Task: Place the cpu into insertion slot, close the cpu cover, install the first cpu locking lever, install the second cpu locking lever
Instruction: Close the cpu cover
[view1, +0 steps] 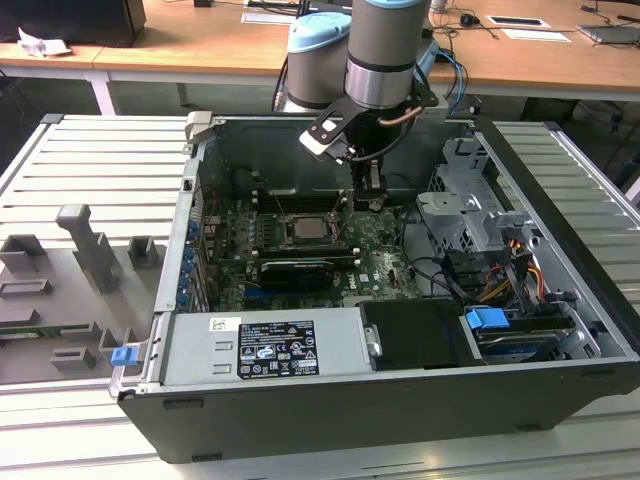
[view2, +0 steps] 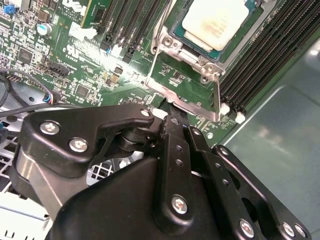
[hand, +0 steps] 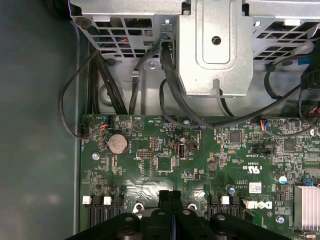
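Note:
The cpu (view2: 215, 22), a pale silvery square, lies in the insertion slot (view2: 167, 43) on the green motherboard; in the exterior view the cpu (view1: 305, 229) sits mid-board. The cpu cover (view2: 218, 97), a thin silver frame, is swung open away from the socket, and bare green board shows through its cut-out. My gripper (view2: 170, 120) hangs just past the cover's free edge, on the exterior view's right of the socket (view1: 371, 203). In the first wrist view the fingers (hand: 165, 200) are pressed together with nothing between them.
Black memory slots (view2: 260, 75) flank the socket. A long black card (view1: 295, 270) lies in front of it. A metal drive cage (view1: 470, 215) with black cables (hand: 125, 75) stands at the exterior view's right. A grey power supply (view1: 265, 345) fills the front of the case.

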